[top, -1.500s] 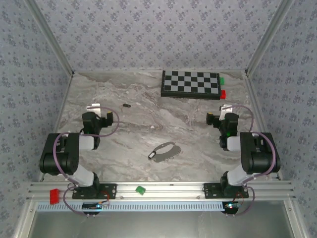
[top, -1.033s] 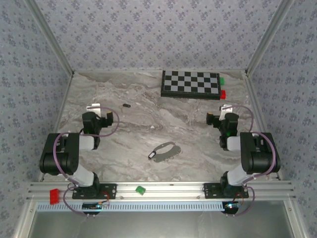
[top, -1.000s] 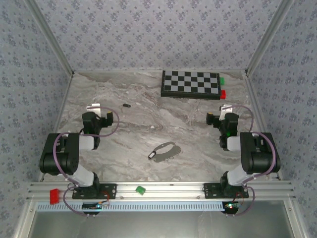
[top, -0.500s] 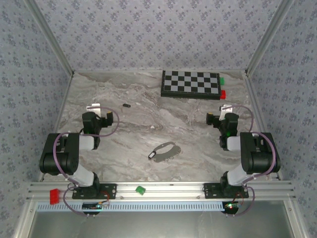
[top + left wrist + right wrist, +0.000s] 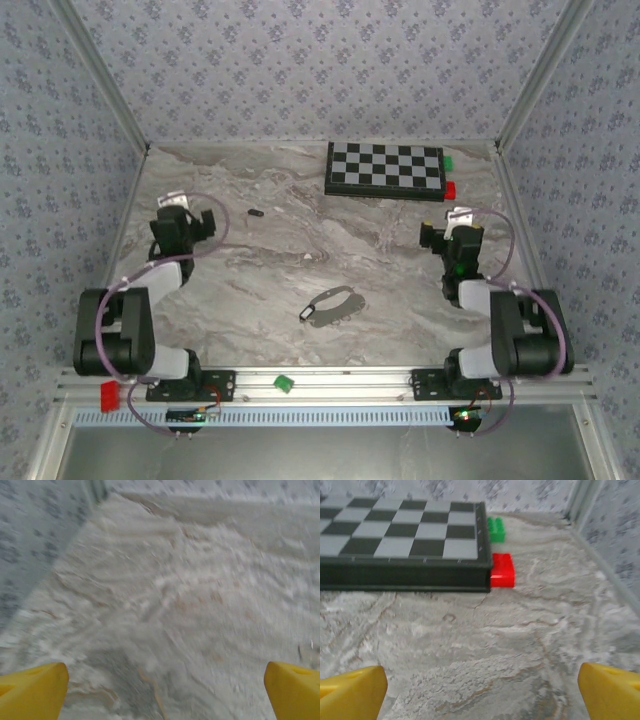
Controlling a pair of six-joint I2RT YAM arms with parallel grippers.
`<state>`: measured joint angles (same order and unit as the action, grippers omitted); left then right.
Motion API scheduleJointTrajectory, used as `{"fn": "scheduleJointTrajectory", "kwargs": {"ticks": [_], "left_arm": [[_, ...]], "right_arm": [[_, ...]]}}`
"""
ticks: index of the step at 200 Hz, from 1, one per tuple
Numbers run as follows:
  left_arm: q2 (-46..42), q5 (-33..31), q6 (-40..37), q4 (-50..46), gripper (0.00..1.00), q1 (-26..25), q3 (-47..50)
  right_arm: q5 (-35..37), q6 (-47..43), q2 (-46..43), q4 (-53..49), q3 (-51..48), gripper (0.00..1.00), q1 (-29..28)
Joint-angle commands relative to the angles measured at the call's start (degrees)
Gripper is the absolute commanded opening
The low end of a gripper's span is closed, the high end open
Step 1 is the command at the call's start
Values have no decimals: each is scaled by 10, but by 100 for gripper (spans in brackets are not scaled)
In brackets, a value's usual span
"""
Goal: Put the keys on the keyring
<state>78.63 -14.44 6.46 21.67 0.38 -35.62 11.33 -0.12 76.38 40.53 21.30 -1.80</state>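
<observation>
A small cluster of thin silver-grey keys point(image 5: 322, 312), one with a dark head, lies with a grey loop point(image 5: 340, 296) on the marble table point(image 5: 300, 230), front of centre. Too small to tell whether any key sits on the loop. A tiny dark piece point(image 5: 256, 212) lies apart at the back left. My left gripper point(image 5: 190, 222) hangs at the left side, yellow fingertips point(image 5: 35, 690) wide apart over bare, blurred marble. The right gripper point(image 5: 440, 238) stands open at the right, fingertips point(image 5: 352, 690) spread, with nothing between them. Both are well away from the keys.
A checkerboard point(image 5: 385, 170) lies at the back right, with a green block point(image 5: 495, 530) and a red block point(image 5: 502, 570) at its right end. Patterned walls enclose three sides. A green block point(image 5: 284, 382) and a red block point(image 5: 108, 395) sit on the front rail.
My left arm has swung out, carrying its gripper left and toward the back-left wall. The right arm has shifted slightly. The keys and loop have not moved.
</observation>
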Motion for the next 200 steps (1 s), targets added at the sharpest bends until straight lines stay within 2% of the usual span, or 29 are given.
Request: {"fn": "scheduleJointTrajectory", "kwargs": {"ticks": [1,15,23,36,48,58,85,110,152,185,200], "left_arm": [[-49,-118,114,-198,100,4,-92],[-61,-155,198,-311,100,5,-145],[-67,-157,251,-363,100,7,-168],[-76,-142,309,-413,100,8,-184],[-89,-90,316,-405,100,8,-172],[-103,-48,331,-395,100,8,-154],[-135,57,353,-347,100,1,-95],[-168,65,327,-319,100,-48,-48],[-218,26,289,-292,100,-148,8],[-209,-13,278,-298,100,-213,17],[-198,-19,287,-270,100,-230,26]], "right_arm": [[53,85,-81,-147,52,100,-2],[9,138,-115,-208,74,100,10],[-32,178,-131,-227,84,100,17],[-35,245,-149,-240,89,100,25],[-56,309,-161,-262,87,100,33],[-104,313,-164,-235,80,100,47],[-174,344,-158,-193,70,100,51],[-233,351,-146,-205,83,99,43],[-184,281,-158,-287,103,100,-56],[-145,227,-167,-373,124,100,-159],[-128,212,-170,-408,123,100,-208]]}}
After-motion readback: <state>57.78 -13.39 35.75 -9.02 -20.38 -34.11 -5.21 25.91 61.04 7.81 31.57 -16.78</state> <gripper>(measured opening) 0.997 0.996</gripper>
